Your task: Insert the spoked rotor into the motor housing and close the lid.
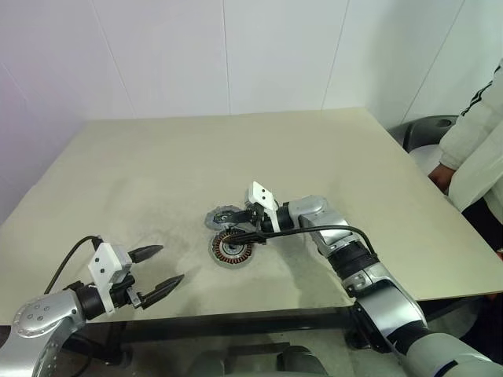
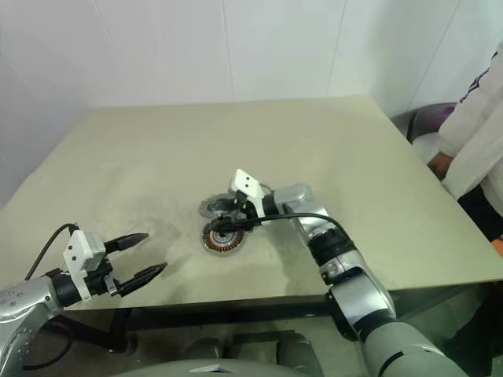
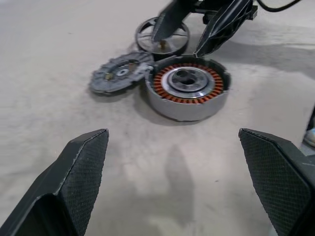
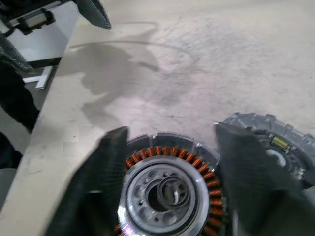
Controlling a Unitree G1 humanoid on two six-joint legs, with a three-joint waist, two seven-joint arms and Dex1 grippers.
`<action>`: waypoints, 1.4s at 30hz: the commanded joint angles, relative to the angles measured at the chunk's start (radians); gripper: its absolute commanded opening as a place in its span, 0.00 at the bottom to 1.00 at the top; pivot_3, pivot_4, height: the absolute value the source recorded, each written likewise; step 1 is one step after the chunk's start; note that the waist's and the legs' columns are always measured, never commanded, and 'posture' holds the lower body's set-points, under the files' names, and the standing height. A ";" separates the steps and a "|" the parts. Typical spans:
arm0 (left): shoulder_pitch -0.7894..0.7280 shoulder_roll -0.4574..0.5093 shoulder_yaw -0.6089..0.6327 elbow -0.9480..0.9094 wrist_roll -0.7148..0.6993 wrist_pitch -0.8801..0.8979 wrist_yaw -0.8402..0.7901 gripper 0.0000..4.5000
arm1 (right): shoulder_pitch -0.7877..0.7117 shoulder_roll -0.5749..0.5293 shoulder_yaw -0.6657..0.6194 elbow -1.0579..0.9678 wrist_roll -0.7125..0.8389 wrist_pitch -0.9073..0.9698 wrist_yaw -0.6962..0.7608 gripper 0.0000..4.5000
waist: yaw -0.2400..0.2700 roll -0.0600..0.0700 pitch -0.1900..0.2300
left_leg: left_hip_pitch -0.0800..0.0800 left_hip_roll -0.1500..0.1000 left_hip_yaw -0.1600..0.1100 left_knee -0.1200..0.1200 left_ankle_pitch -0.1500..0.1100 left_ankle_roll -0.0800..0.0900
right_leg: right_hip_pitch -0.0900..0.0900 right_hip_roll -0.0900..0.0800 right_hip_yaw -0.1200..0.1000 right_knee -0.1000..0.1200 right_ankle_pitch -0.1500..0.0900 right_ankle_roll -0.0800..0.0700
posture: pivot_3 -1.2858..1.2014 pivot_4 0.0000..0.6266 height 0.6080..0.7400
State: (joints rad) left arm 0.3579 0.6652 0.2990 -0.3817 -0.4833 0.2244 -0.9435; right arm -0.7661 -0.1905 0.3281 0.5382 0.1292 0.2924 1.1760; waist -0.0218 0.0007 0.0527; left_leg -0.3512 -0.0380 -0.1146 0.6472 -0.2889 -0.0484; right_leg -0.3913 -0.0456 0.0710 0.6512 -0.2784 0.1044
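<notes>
**Motor parts still apart on the table, right gripper poised over the housing**

A wide beige table (image 1: pixel 157 157) fills the scene, set against a white wall. A person (image 1: pixel 479 149) in a pale jacket stands at its right edge, well clear of the work.

Near the table's front middle lie three parts. The motor housing (image 3: pixel 187 88), with its ring of copper windings, sits open, its pale metal centre bare. Touching it on the side is the lid, a smaller grey piece with an uneven outline, lying flat. Just behind the housing is the rotor (image 3: pixel 162 37), dark-rimmed and spoked.

The right gripper (image 4: pixel 170 162) hovers right over the housing, fingers apart and empty, one to either side of the copper ring. The left gripper (image 1: pixel 157 271) waits at the near left, spread wide, holding nothing.

By this look, nothing is assembled yet: the rotor must still go in, then the lid on. Nothing blocks the way, though the lid crowds the housing wall.
</notes>
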 commanded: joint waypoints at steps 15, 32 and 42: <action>-0.006 0.000 0.021 -0.008 -0.004 -0.035 0.000 1.00 | -0.024 -0.003 0.002 0.144 -0.090 -0.142 -0.029 0.01 | -0.008 0.000 0.000 | 0.000 0.000 0.000 -0.001 0.000 0.000 | 0.000 0.000 0.000 -0.001 0.000 0.000 | 0.52 0.00 1.00; -0.029 0.004 0.013 0.009 -0.001 -0.036 0.000 1.00 | 0.028 -0.020 0.007 0.034 -0.075 -0.081 0.038 0.01 | -0.023 0.000 0.000 | 0.000 0.000 -0.001 -0.001 0.000 0.000 | 0.000 0.000 0.000 -0.001 0.000 0.000 | 0.52 0.00 1.00; -0.029 0.007 0.015 0.012 0.005 -0.037 0.002 1.00 | -0.028 -0.017 -0.041 0.042 -0.051 -0.078 0.014 0.01 | -0.023 0.001 0.000 | 0.000 0.000 -0.001 -0.001 0.000 0.000 | 0.000 0.000 0.000 -0.001 0.000 0.000 | 0.52 0.00 1.00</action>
State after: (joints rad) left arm 0.3400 0.6641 0.2992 -0.3640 -0.4795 0.2075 -0.9420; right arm -0.7529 -0.2150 0.3201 0.6113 0.0485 0.2136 1.1920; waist -0.0452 0.0013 0.0531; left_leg -0.3515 -0.0379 -0.1152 0.6464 -0.2889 -0.0484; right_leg -0.3915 -0.0459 0.0711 0.6504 -0.2783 0.1047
